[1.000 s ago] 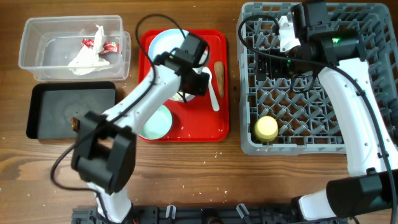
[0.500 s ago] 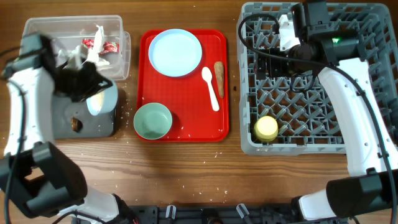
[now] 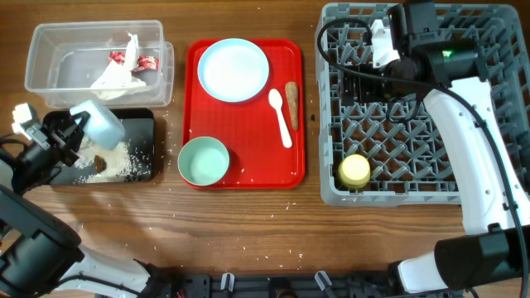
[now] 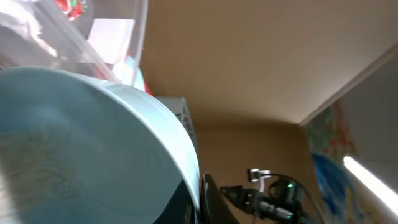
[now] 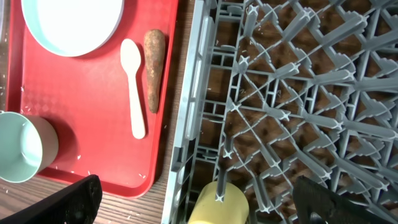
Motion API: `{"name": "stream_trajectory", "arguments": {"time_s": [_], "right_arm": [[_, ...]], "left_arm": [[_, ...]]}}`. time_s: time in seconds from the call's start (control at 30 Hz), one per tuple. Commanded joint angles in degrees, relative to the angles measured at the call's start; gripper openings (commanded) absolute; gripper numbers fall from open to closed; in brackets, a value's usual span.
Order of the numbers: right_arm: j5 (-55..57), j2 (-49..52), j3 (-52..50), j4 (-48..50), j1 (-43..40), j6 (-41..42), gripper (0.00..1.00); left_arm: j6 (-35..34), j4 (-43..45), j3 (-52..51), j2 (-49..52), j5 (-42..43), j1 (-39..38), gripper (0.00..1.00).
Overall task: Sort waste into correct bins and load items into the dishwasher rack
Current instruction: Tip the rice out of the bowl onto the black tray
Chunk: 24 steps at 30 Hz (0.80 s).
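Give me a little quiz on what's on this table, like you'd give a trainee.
1. True or false: the small yellow cup stands inside the dishwasher rack.
2. What lies scattered in the black tray? A) rice grains B) white spoon C) crumpled tissue
3. What does the left gripper hold?
Key: 1 true; 2 A; 3 the pale blue bowl, tilted over the black tray.
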Motion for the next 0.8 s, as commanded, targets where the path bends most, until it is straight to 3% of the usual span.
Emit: {"name": "stream_trajectory", "arguments": {"time_s": [0.0, 0.47, 0.53, 0.6, 0.77], "right_arm": [[0.52, -0.04, 0.48, 0.09, 0.33, -1.11, 1.0], [0.31, -0.04, 0.48, 0.39, 0.33, -1.01, 1.0], [0.28, -0.04, 0.48, 0.42, 0.33, -1.01, 1.0], [0.31, -0.04, 0.48, 0.57, 0.33, -0.98, 1.0], [0.28, -0.04, 0.48, 1.68, 0.33, -1.01, 1.0]], "left_arm": [[-6.82, 0.17, -0.15, 0.46, 3.8, 0.42, 0.04], [-8.26, -0.33, -0.15, 0.44, 1.49, 1.46, 0.04], [-8.37, -6.56, -0.15, 0.42, 3.78, 0.83, 0.04], [-7.21, -2.19, -0.15, 0.44, 2.54, 0.85, 0.04], [-8.26, -3.32, -0.15, -0.31, 2.56, -2.86, 0.04]]}}
